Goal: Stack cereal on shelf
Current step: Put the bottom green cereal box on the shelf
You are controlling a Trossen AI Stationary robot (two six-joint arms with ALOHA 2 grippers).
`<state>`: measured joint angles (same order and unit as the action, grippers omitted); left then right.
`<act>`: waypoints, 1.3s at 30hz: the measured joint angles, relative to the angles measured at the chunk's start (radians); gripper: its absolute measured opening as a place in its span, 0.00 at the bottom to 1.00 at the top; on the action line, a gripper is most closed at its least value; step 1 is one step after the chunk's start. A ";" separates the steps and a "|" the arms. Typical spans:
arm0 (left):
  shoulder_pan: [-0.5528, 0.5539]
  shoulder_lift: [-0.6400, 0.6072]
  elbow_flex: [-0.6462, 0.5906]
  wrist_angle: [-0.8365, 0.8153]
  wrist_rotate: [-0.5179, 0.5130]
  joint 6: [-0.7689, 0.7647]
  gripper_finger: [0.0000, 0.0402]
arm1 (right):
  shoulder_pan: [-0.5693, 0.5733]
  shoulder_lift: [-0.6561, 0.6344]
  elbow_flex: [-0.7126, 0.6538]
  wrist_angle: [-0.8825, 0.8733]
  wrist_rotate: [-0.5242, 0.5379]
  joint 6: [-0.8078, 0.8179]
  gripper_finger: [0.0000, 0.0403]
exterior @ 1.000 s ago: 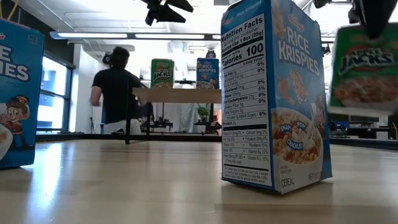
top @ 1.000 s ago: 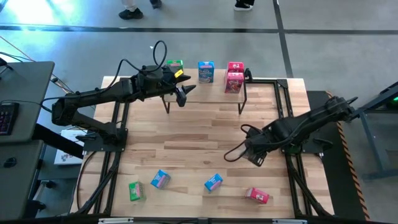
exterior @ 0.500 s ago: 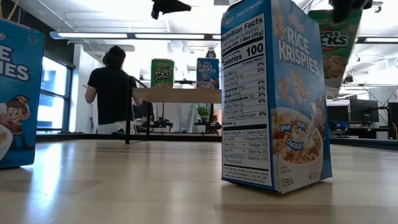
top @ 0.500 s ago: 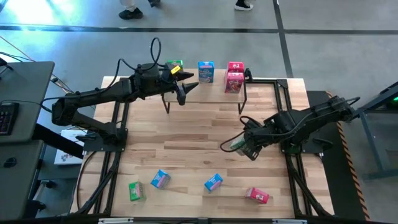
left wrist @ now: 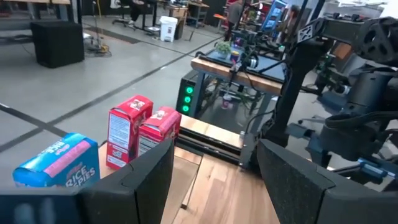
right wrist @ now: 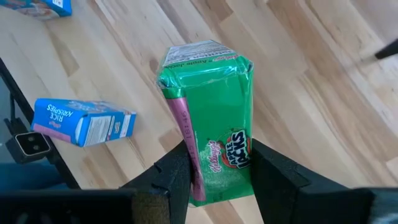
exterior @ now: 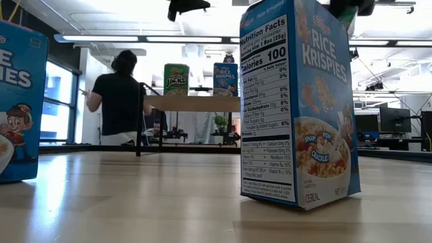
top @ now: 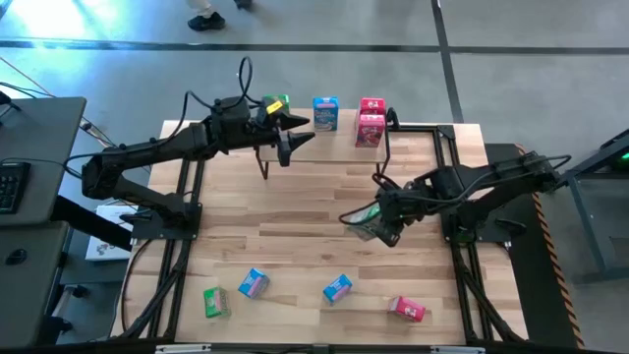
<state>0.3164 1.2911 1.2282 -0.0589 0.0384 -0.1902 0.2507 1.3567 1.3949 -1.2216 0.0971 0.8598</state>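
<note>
The right gripper (top: pixel 378 224) sits right of centre in the high view, above bare tabletop, with its fingers (right wrist: pixel 171 177) pinched on a green cereal box (right wrist: pixel 208 143). In the right wrist view the box's long axis runs straight out from between the fingers, top flap farthest from the wrist. The box is clear of the table (top: pixel 295 211).

The shelf (top: pixel 324 138) lies toward the upper centre of the high view, up and to the left of the held box. On it stand one green box (top: pixel 277 104) at the left end, one blue box (top: pixel 325 113) in the middle, and two red-pink boxes (top: pixel 371 120) touching each other at the right end. The evident slot for the held box is beside or upon the green one at the left end.

The left gripper (top: pixel 291 138) hovers over that left end of the shelf, fingers spread and holding nothing. It is the nearer arm to the slot and occupies the air above it; judged from here, a direct approach by the right arm risks contact unless the left arm clears.

Between the right gripper and the shelf front edge the tabletop is bare. Four boxes lie along the lower edge of the high view: green (top: pixel 214 302), blue (top: pixel 254 283), blue (top: pixel 337 288), red-pink (top: pixel 407 309), all well apart from the travel path.
</note>
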 joint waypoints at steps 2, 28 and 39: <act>0.012 0.000 0.000 -0.001 0.023 0.000 0.56 | -0.011 0.000 0.000 0.010 -0.003 -0.028 0.34; -0.160 0.002 0.000 -0.160 0.050 0.158 0.56 | -0.129 0.000 0.000 0.166 -0.043 -0.372 0.34; -0.257 0.060 -0.001 -0.162 0.049 0.089 0.56 | -0.129 0.000 0.000 0.308 0.004 -0.503 0.34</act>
<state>0.0591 1.3509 1.2274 -0.2205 0.0872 -0.1009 0.1219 1.3567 1.3949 -0.9139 0.1013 0.3569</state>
